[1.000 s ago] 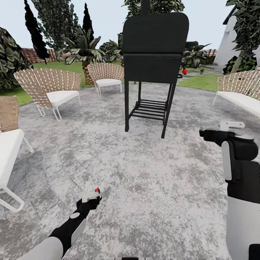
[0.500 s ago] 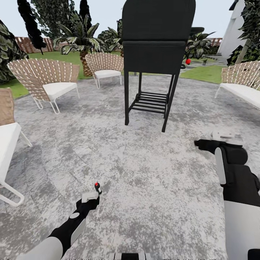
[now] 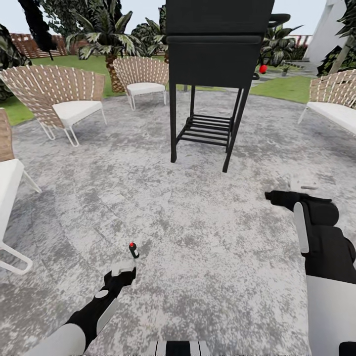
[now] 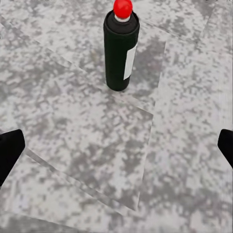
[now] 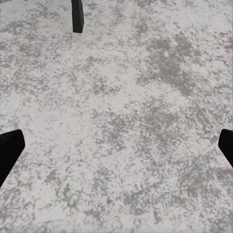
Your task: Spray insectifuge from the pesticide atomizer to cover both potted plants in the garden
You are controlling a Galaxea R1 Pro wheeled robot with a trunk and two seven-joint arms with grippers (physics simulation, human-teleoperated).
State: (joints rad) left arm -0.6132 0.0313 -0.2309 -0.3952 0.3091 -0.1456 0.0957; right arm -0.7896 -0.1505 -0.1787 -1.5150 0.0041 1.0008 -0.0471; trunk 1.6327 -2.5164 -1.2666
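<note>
On the grey stone patio (image 3: 198, 237), the dark-green spray bottle (image 4: 121, 51) stands upright just ahead of our left pincer (image 4: 116, 150), its fingers spread wide and empty. Our right pincer (image 5: 116, 148) hangs open over bare stone near the black grill stand (image 3: 212, 79).

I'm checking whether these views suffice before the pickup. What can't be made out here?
- Grill: top cut off by the head view's upper edge.
- Pesticide atomizer: too small in the head view to read its label; in the left wrist view the label faces partly away.
- Left chair: cut off by the frame edge.
- Potted plants: cannot be picked out among the distant greenery.
</note>
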